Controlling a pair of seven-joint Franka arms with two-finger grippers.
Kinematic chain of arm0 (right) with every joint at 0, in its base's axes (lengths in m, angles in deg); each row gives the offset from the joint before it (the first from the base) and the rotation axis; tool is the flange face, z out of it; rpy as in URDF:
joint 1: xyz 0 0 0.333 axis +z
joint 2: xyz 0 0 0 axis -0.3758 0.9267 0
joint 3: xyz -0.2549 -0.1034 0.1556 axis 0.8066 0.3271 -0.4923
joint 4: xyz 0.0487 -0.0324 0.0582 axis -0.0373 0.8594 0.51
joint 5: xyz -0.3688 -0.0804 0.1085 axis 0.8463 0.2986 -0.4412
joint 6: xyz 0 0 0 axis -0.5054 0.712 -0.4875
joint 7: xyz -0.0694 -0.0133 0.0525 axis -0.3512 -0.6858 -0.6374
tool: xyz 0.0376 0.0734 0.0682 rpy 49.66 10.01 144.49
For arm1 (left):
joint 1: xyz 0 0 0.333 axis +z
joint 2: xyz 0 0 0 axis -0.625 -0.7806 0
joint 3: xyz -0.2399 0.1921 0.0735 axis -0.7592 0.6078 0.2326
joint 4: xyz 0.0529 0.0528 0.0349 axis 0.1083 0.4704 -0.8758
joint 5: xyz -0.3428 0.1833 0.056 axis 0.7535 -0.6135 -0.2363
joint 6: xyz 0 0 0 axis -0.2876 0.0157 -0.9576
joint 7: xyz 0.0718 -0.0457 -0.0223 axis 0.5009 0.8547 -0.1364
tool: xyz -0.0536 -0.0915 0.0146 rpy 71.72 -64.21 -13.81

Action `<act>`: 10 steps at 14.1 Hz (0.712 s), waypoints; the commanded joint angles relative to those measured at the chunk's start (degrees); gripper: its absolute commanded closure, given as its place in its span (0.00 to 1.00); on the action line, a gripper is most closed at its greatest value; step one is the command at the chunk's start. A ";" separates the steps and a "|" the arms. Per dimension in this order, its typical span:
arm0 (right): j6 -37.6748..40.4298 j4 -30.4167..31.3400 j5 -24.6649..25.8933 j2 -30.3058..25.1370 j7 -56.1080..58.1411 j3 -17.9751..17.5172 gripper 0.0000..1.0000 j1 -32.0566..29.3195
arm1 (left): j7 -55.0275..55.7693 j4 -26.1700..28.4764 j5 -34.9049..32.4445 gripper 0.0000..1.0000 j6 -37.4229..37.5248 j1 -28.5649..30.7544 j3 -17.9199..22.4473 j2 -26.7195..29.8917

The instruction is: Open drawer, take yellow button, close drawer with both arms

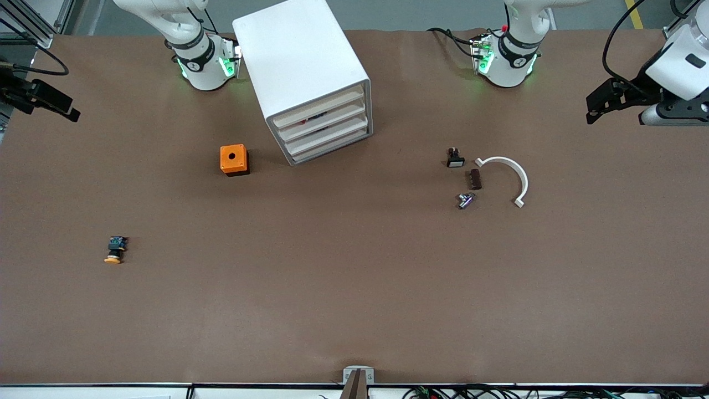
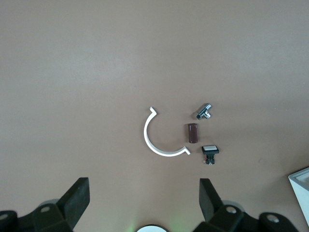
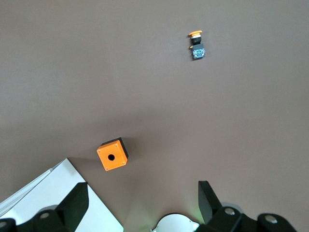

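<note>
Brown table (image 1: 354, 288) bore the button (image 1: 115, 250) lying out near the right arm's end, while the cabinet's top drawer (image 1: 318, 110) looked shut, suggesting the task was finished, and both left gripper (image 2: 145, 203) and right gripper (image 3: 143, 205) hung raised, jaws apart.

Matt brown table (image 1: 354, 288); smooth white plastic-looking cabinet (image 1: 299, 61) at upper centre; glossy orange box (image 1: 233, 159); shiny metal fitting (image 1: 465, 200); matt white plastic-looking arc (image 1: 512, 172) at right of centre
</note>
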 commanded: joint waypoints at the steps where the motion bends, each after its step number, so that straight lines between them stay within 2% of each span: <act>1: 1.04 -1.70 -0.30 0.79 0.28 -0.47 0.00 -0.54 | -1.34 -1.47 -0.02 0.00 0.96 0.01 -0.56 -0.63; 10: 0.86 -1.70 -0.30 0.96 0.28 -0.47 0.00 -0.36 | -1.16 -3.48 -0.72 0.00 0.96 0.01 -0.47 -2.12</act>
